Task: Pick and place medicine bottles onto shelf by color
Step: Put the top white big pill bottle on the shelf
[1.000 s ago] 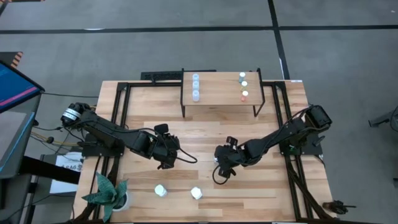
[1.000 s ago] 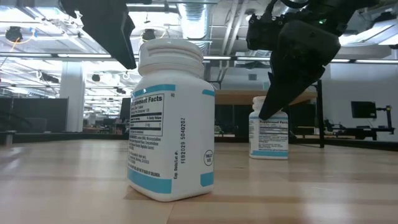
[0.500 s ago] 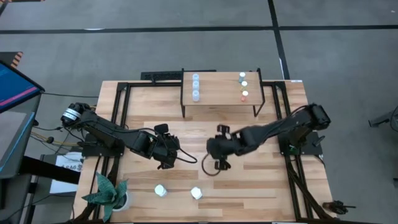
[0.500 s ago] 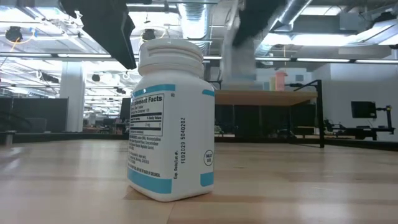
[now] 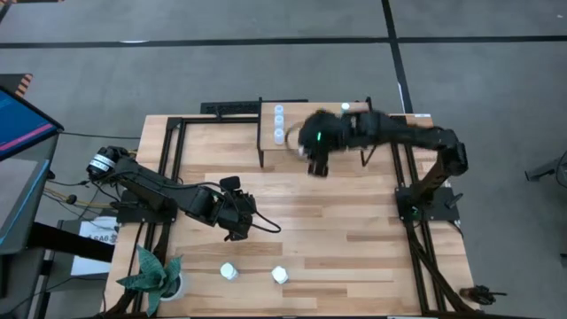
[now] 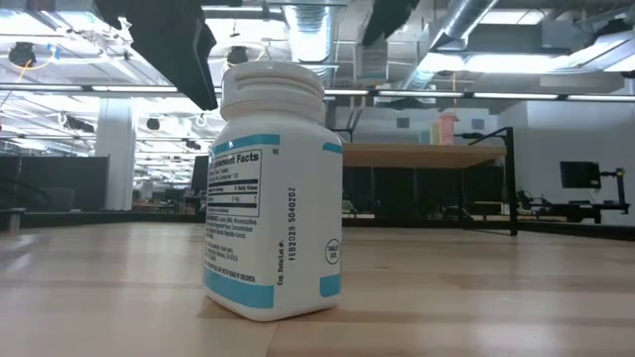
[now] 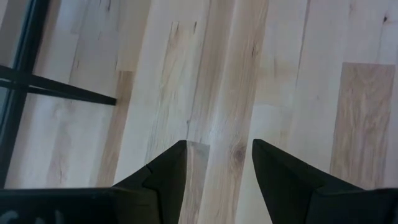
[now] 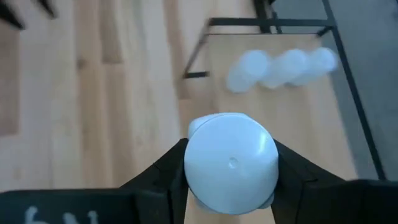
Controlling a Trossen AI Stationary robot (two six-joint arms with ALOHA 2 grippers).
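Note:
My right gripper is shut on a white medicine bottle and hovers over the near edge of the shelf. Three pale-blue-capped bottles stand in a row at the shelf's left end; small coloured-capped bottles stand on its right part, mostly hidden by the arm in the high view. Two white bottles stand on the table near its front edge. My left gripper hangs open above bare tabletop at the left middle. My right gripper pinches the white bottle between its two fingers, one on each side of its upper part just below the round cap. The fingers slant down from above. The bottle is lifted clear of the table, cap toward the wrist camera.
A potted plant stands at the table's near left corner. The shelf's black legs drop to the table at the far middle. In the low view one white bottle fills the foreground. Bare wood lies between the two arms.
My right gripper has lifted the white bottle off the table's middle, risen and swung toward the far edge up to the shelf, its wrist rolling on the way. The bottle, standing on the table a second ago, is now clear of it.

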